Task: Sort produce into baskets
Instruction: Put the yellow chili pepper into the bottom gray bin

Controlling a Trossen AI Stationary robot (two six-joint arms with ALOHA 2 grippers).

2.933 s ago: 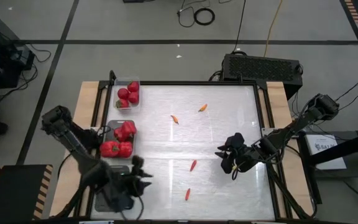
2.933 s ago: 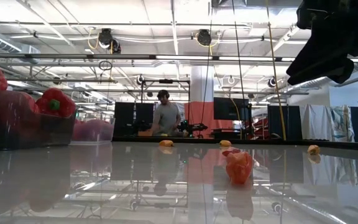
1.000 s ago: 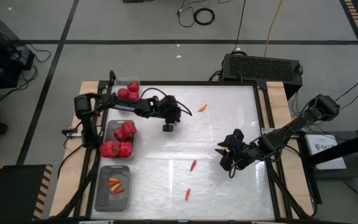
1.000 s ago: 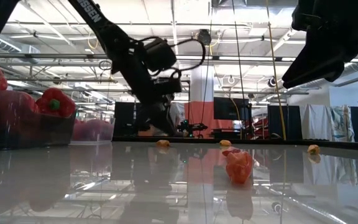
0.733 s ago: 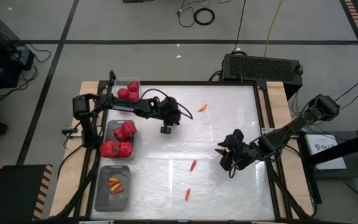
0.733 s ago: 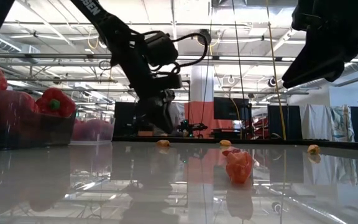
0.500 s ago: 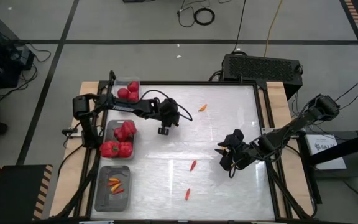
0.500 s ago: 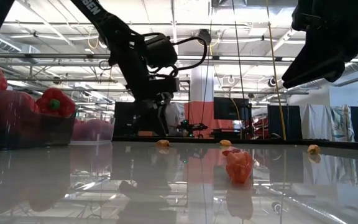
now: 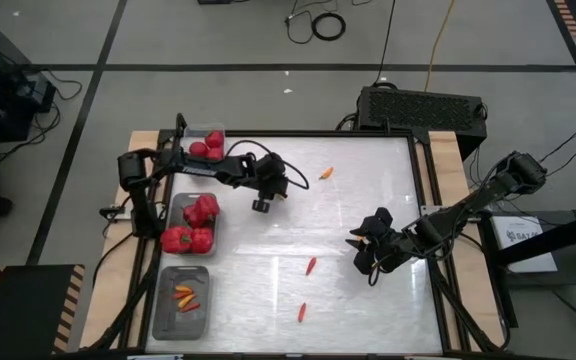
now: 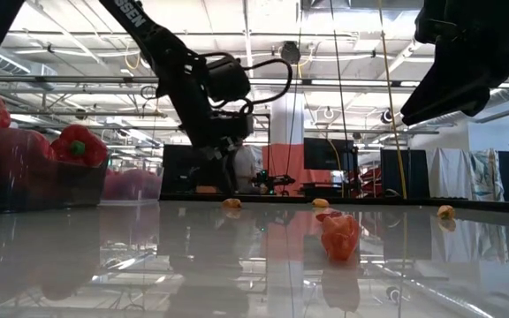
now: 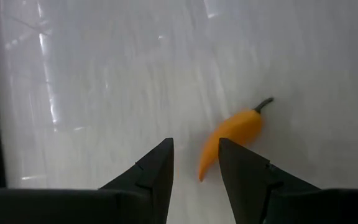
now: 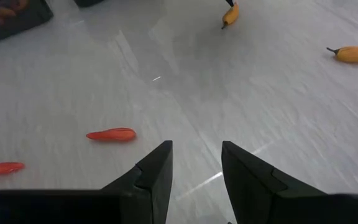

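My left gripper [image 9: 264,200] hangs open over the far middle of the table, pointing steeply down. In its wrist view an orange chili [image 11: 232,138] lies on the table just past its fingertips [image 11: 196,146], beside one finger and touched by neither. My right gripper [image 9: 363,255] hovers open at the right middle, holding nothing. Two red chilies [image 9: 311,265] [image 9: 302,312] lie near it and another orange chili [image 9: 325,173] lies far back. At the left stand three baskets: a clear one [image 9: 206,150] with tomatoes, a grey one [image 9: 193,222] with bell peppers, and a grey one [image 9: 181,300] with chilies.
A black box [image 9: 423,108] sits beyond the table's far right corner. In the low view, the room beyond the far edge shows behind the left arm [image 10: 206,97]. The white tabletop [image 9: 368,300] lies bare between the loose chilies.
My left gripper has moved from over the basket of chilies to above the orange chili and has rolled about its own axis and tipped a little. Its finger gap looks unchanged. My right arm has kept still and no produce has moved.
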